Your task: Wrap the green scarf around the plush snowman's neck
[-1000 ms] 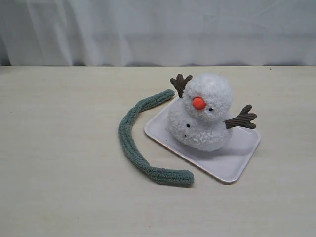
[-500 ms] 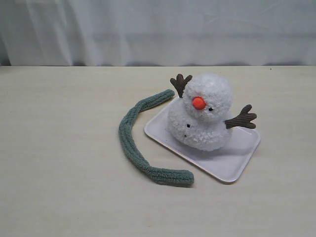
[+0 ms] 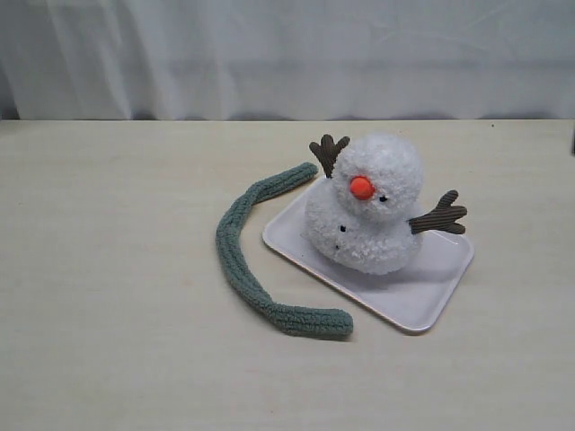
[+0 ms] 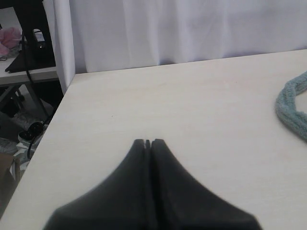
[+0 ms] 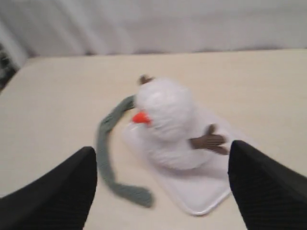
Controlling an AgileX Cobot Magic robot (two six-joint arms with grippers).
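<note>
Only a sliver of the right arm shows in the exterior view, so go by the wrist cameras. The left gripper has its jaws pressed together on nothing and sits low over bare table. The right gripper has its jaws spread wide, also empty, looking down at the plush snowman. The snowman leans on a pale tray, nose toward the near left. The snowman's neck is only a shallow crease under the orange nose, and its back side is hidden. The green scarf lies flat on the table in a C-curve left of the tray. One end lies by the tray's far corner beside a brown twig arm, the other just off the tray's near edge. By my reading the step in hand is the first pickup. Take the scarf close to an end, not mid-span, pinching across the ribbed width so the knit doesn't slide out. Lift it high enough to clear the tray lip before carrying it behind the head. The toy is light and may tip or skid, so keep the drape slack. There is plenty of open table on the left and front. Room is tighter toward the curtain and at the table's left edge, which drops away close to the left gripper.
</note>
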